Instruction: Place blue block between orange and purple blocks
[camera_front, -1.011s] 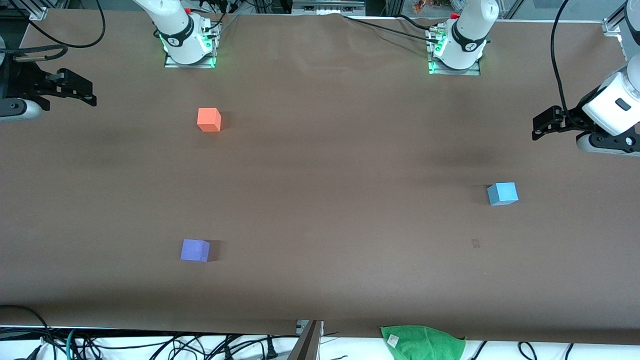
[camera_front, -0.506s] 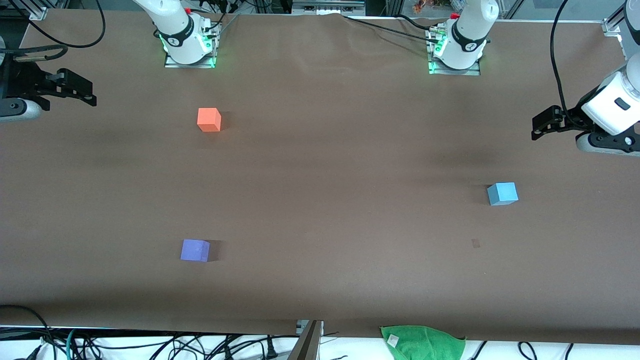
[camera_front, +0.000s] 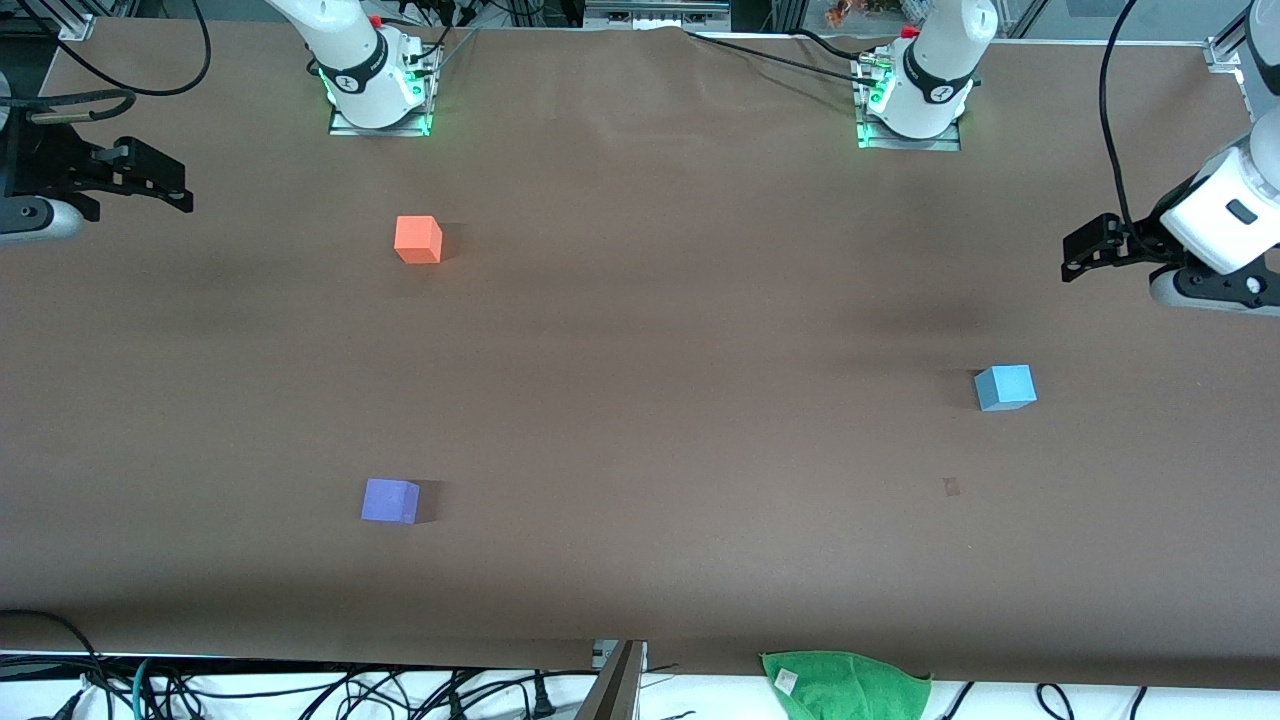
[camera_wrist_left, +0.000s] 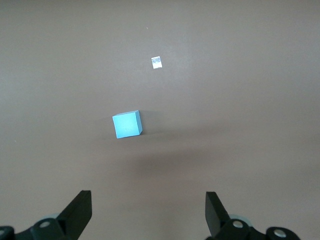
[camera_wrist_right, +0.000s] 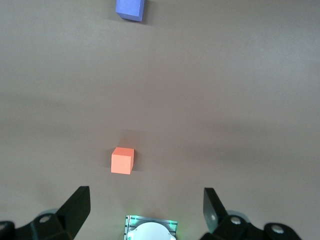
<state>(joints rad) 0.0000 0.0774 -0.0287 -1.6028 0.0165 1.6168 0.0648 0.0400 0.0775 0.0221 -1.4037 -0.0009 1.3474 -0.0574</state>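
Brown paper covers the desk (camera_front: 640, 330), and we see 3 cubes on it. Our left hand (camera_front: 1085, 250) hangs wide open and empty at its own end, with the blue block (camera_front: 1005, 387) near it, closer to the front camera. Orange (camera_front: 418, 239) and purple (camera_front: 390, 500) lie well apart toward the right arm's end, where the right hand (camera_front: 160, 180) waits open, so the right arm is nearer.

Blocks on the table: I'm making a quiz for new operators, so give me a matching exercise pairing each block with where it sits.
Things:
1. orange block
2. purple block
3. blue block

Places:
A. toward the left arm's end of the table, alone
B. toward the right arm's end, nearest the front camera
C. toward the right arm's end, closest to the robot bases

Pairs: 1-C, 2-B, 3-A
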